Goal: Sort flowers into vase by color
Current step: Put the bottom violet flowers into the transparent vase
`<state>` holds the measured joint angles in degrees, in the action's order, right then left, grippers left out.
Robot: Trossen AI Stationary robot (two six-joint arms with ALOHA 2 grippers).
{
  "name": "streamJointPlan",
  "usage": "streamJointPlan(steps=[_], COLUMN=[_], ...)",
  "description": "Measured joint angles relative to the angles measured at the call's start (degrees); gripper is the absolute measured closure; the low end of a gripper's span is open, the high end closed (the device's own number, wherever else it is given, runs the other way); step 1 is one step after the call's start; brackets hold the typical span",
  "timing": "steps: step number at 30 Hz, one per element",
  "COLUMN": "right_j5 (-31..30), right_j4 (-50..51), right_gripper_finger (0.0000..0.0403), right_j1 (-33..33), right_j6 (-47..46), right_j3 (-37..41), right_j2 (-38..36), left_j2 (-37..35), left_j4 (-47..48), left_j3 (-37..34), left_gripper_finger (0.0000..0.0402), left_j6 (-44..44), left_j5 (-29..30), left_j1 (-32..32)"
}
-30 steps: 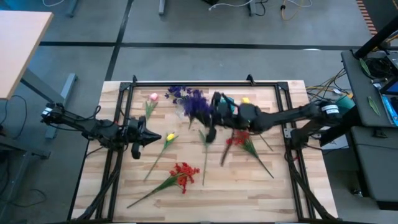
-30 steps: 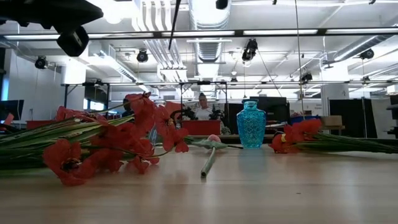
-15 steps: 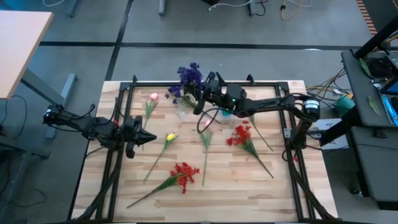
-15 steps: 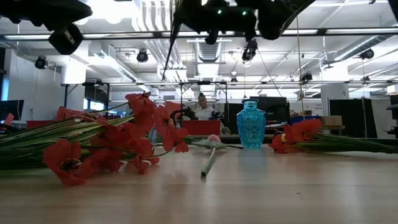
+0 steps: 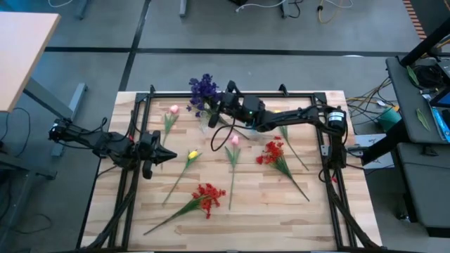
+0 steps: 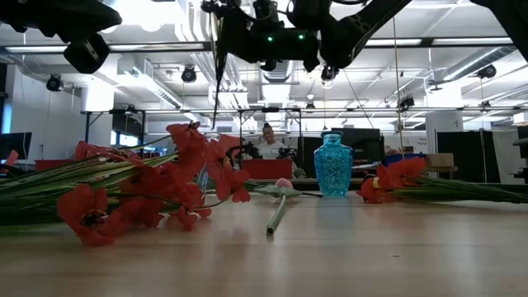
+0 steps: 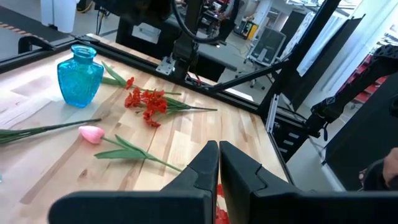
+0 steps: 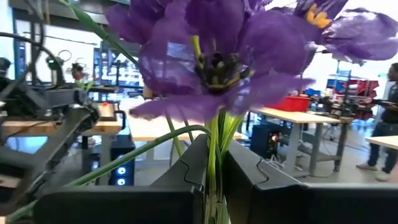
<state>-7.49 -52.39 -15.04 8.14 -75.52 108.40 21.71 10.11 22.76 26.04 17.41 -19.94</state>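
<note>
My right gripper [image 5: 226, 107] is over the table's far middle, shut on a bunch of purple flowers [image 5: 204, 88], whose blooms fill the right wrist view [image 8: 214, 56]. A clear glass vase [image 5: 207, 121] stands just below them, and a blue vase [image 6: 332, 165] stands further right. Lying flat on the table are two pink tulips [image 5: 174, 110] [image 5: 234, 140], a yellow tulip [image 5: 193, 154] and two red clusters [image 5: 209, 193] [image 5: 271, 151]. My left gripper [image 5: 165, 154] waits, shut, at the table's left side. My right gripper pinches the purple bunch's green stems [image 8: 214, 146] between its two fingers, just below the blooms. The fingers come from the table's right, and the blooms stick out past the fingertips. The bunch is lifted clear of the table, and a thin stem [image 6: 215, 78] hangs below the gripper.
A black metal frame [image 5: 144, 105] runs around the wooden table top. Another yellow bud [image 5: 278, 112] shows beside the right arm. The left wrist view shows the blue vase [image 7: 79, 74], a pink tulip [image 7: 92, 132] and a red cluster [image 7: 148, 102]. People stand in the room beyond.
My right gripper has come down a little and moved toward the far edge and the left, carrying the purple bunch above the table. The blooms now stand above the clear vase. The pink tulip that the arm covered now shows.
</note>
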Motion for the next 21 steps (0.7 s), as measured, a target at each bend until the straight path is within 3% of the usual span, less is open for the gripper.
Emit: streamJointPlan(steps=[21], right_j5=[0.0], right_j4=[1.3], right_gripper_finger=[0.0378], right_j1=[0.0], right_j6=[-2.6], right_j3=[0.1], right_j2=[0.0], left_j2=[0.0], left_j4=[0.4], left_j3=[0.0], left_gripper_finger=[0.0402], left_j6=[0.0], left_j5=[0.1], left_j1=[0.0])
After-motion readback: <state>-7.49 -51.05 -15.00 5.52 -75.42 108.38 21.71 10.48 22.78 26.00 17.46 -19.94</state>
